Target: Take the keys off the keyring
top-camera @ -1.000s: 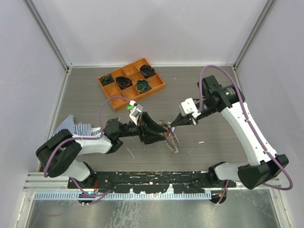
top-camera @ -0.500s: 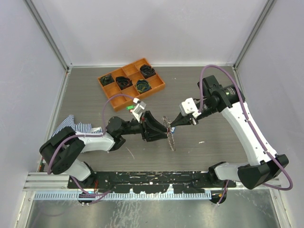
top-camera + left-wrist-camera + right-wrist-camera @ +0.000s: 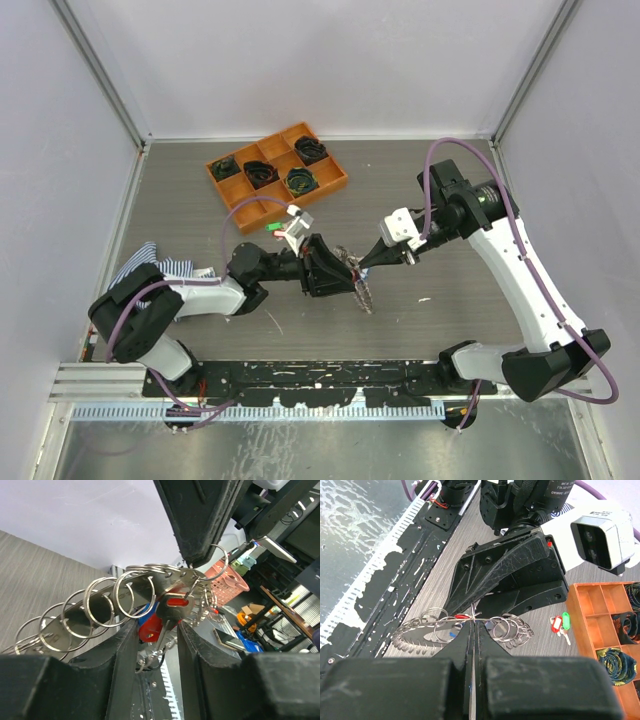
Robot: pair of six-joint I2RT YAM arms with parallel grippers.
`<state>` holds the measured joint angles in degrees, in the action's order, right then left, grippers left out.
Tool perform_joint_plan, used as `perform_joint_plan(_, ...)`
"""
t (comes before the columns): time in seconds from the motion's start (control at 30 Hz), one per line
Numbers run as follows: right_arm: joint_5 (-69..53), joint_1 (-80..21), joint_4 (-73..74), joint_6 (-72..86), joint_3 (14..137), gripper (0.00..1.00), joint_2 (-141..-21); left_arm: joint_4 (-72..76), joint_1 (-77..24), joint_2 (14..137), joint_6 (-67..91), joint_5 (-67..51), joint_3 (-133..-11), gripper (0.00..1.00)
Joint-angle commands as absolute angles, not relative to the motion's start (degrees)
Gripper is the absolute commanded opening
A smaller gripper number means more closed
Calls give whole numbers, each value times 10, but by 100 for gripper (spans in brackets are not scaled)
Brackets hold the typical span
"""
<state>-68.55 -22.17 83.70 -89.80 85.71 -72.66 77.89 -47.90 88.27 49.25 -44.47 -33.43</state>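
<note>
- Keyring [image 3: 361, 288] hangs mid-air over table [image 3: 450, 190] centre, fringe running toward near edge. Right hand [image 3: 364, 264] is pinched tight on its wire.
- We see red-tagged key [image 3: 169, 611] dangling between jaws of left hand [image 3: 346, 272]: part-open, prob. not gripping yet.
- Vs 1 s ago: left hand moved in toward ring, jaws narrower.

**Enclosure and surroundings**

Table [image 3: 420, 170]: grey wood-grain, under the left claw [image 3: 348, 280].
Walls [image 3: 320, 60]: pale lilac, on three sides, well beyond it.
Metal posts [image 3: 100, 70]: at the far corners.
Orange tray [image 3: 238, 195]: beyond the claw, to its left.
Light: even.
</note>
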Motion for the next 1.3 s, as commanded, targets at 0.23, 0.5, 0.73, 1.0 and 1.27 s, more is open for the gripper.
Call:
perform_joint_plan(0.23, -713, -225, 834, -893, 862, 1, -706, 819, -488, 858, 506, -477, -338, 31)
perform_joint_plan(0.5, -713, -225, 834, -895, 852, 1, -699, 818, -487, 849, 517, -475, -347, 25)
perform_joint_plan(0.73, -712, -225, 834, -898, 844, 1, -694, 815, -484, 833, 517, -466, -328, 24)
perform_joint_plan(1.0, -713, -225, 834, -899, 840, 1, -693, 790, -483, 823, 513, -470, -325, 18)
perform_joint_plan(1.27, -714, -225, 834, -904, 836, 1, -696, 759, -483, 822, 519, -488, -323, 23)
